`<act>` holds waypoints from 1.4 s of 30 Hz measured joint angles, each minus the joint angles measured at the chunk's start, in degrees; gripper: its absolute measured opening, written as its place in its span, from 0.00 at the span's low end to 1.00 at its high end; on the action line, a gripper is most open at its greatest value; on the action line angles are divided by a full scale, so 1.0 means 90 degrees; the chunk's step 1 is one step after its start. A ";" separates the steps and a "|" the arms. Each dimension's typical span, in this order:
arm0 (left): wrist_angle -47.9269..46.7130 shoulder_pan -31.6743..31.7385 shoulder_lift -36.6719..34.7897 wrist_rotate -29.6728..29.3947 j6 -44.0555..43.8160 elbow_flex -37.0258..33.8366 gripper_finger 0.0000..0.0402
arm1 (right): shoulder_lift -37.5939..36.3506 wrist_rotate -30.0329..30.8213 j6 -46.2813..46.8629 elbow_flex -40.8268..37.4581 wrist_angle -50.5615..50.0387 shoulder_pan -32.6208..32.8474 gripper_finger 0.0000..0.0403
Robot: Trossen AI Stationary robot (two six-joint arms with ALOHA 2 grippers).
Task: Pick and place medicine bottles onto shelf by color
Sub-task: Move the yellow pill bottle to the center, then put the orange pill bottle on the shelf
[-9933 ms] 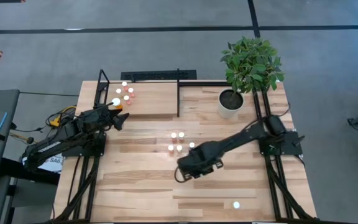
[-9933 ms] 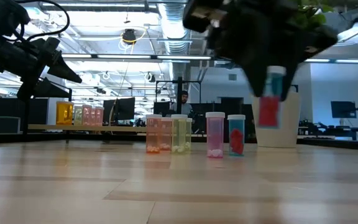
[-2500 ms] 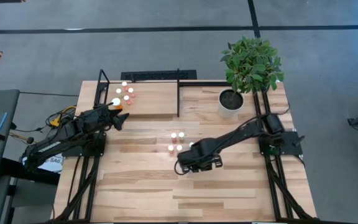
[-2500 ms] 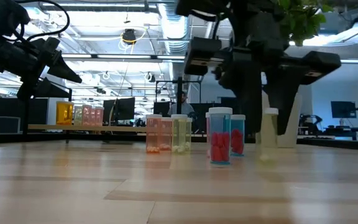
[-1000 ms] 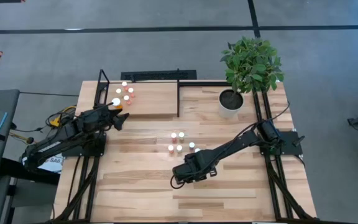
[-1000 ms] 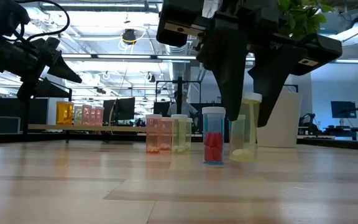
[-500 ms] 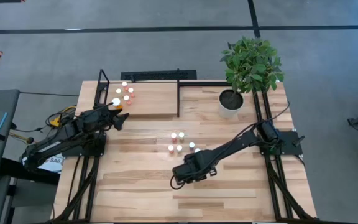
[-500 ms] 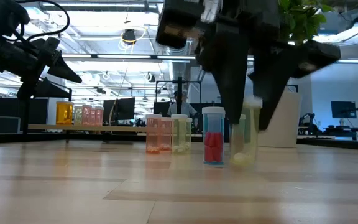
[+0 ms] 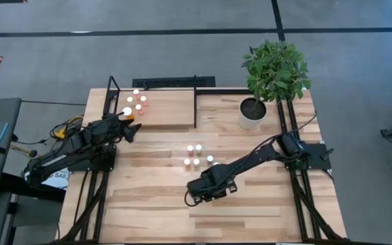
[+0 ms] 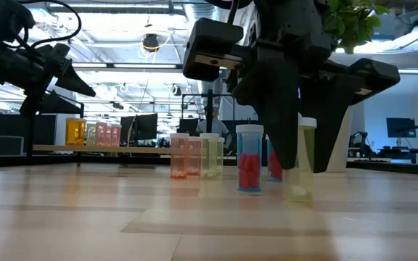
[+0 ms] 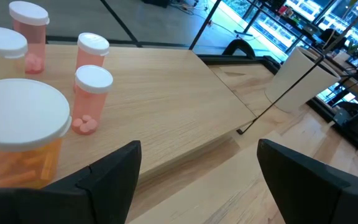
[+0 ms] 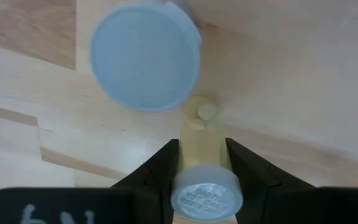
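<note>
Taking the cluster of medicine bottles (image 9: 196,155) at the middle of the table (image 9: 148,204) as the landmark, the left gripper (image 9: 132,129) hovers well to the left of it, at the front edge of the shelf (image 9: 169,109), with its fingers (image 11: 114,177) spread wide and nothing between them. On the shelf board, just beyond that gripper, stands a group of bottles: a large orange bottle (image 11: 18,140) with a broad white cap nearest the wrist camera, and three slimmer pink-tinted ones (image 11: 91,99) with white caps behind it. In the low view these show as a row of orange and pink bottles (image 10: 93,133) on the shelf, left of the landmark cluster. The cluster itself stands upright on the table: an orange-tinted pair (image 10: 186,156), a yellowish-green pair (image 10: 210,156), then a clear bottle with red pills (image 10: 250,159) nearer the camera. Just in front of the cluster, the right gripper (image 9: 206,190) points down at the table with its fingers (image 12: 166,163) clamped on a pale yellow bottle (image 10: 302,161), which hangs upright with its base at or just above the wood; contact cannot be judged. The right wrist view shows that bottle's white cap (image 12: 204,191) between the fingers and another white cap (image 12: 145,65) just beside it. Far to the right of the cluster, a potted plant (image 9: 275,71) stands at the back corner.
</note>
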 joint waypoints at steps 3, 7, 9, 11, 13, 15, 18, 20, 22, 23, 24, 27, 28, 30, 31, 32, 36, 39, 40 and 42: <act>-0.0001 0.0002 -0.0002 0.0002 0.0001 -0.0001 0.77 | 0.0000 0.0002 -0.0010 0.0000 -0.0002 -0.0003 0.35; -0.0001 0.0000 0.0000 0.0002 -0.0002 -0.0001 0.77 | 0.0000 0.0016 -0.0009 0.0000 0.0008 -0.0009 0.37; -0.0002 0.0000 -0.0001 0.0000 0.0000 -0.0001 0.77 | 0.0000 0.0022 -0.0002 0.0000 0.0012 -0.0009 0.39; 0.0000 0.0001 -0.0002 0.0000 0.0001 0.0001 0.77 | 0.0000 0.0022 0.0003 0.0010 -0.0017 -0.0009 0.43; -0.0001 0.0000 -0.0001 0.0000 0.0001 0.0000 0.77 | 0.0005 0.0022 -0.0002 0.0094 -0.0140 -0.0011 0.48; -0.0001 0.0000 -0.0001 0.0002 0.0001 -0.0001 0.77 | 0.0005 0.0032 -0.0071 0.0212 -0.0263 -0.0010 0.53; 0.0000 0.0000 -0.0001 0.0002 0.0001 -0.0001 0.77 | 0.0005 0.0068 -0.0171 0.0479 -0.0654 -0.0009 0.60; -0.0002 0.0002 -0.0002 0.0002 -0.0002 0.0002 0.77 | 0.0005 0.0070 -0.0287 0.0671 -0.0928 -0.0009 0.62; 0.0000 0.0001 -0.0001 0.0001 0.0001 0.0000 0.77 | 0.0005 0.0071 -0.0328 0.0802 -0.1182 0.0008 0.63; -0.0001 0.0002 0.0001 0.0001 0.0001 -0.0001 0.77 | 0.0005 0.0074 -0.0330 0.0861 -0.1314 0.0026 0.63; 0.0000 0.0002 -0.0001 -0.0001 0.0000 -0.0001 0.77 | -0.0006 0.0099 -0.0332 0.0910 -0.1436 0.0051 0.63; 0.0000 0.0002 0.0001 0.0002 0.0001 -0.0001 0.77 | -0.0152 0.0218 -0.0343 0.0933 -0.1663 0.0149 0.63; -0.0002 0.0002 0.0001 0.0002 -0.0002 0.0002 0.77 | -0.0216 0.0268 -0.0343 0.0930 -0.1734 0.0181 0.62; -0.0002 0.0002 0.0001 -0.0001 0.0001 0.0002 0.77 | -0.0373 0.0405 -0.0338 0.0907 -0.1871 0.0276 0.62; -0.0002 0.0001 -0.0002 -0.0001 0.0001 -0.0001 0.77 | -0.0452 0.0524 -0.0327 0.0920 -0.1900 0.0314 0.62; 0.0001 0.0001 -0.0002 0.0002 0.0000 0.0000 0.77 | -0.0569 0.0690 -0.0309 0.0913 -0.1983 0.0376 0.62; -0.0001 0.0000 0.0004 0.0002 0.0000 -0.0001 0.77 | -0.0997 0.1374 -0.0103 0.0878 -0.2215 0.0612 0.62; -0.0001 -0.0001 0.0001 0.0006 0.0001 -0.0001 0.77 | -0.1496 0.1917 0.0130 0.0497 -0.2106 0.0792 0.62; 0.0001 -0.0001 0.0001 0.0002 0.0001 0.0002 0.77 | -0.1697 0.2035 0.0173 0.0284 -0.1978 0.0843 0.62; 0.0001 0.0002 0.0000 0.0002 -0.0001 0.0002 0.77 | -0.2182 0.2174 0.0185 -0.0299 -0.1648 0.0917 0.62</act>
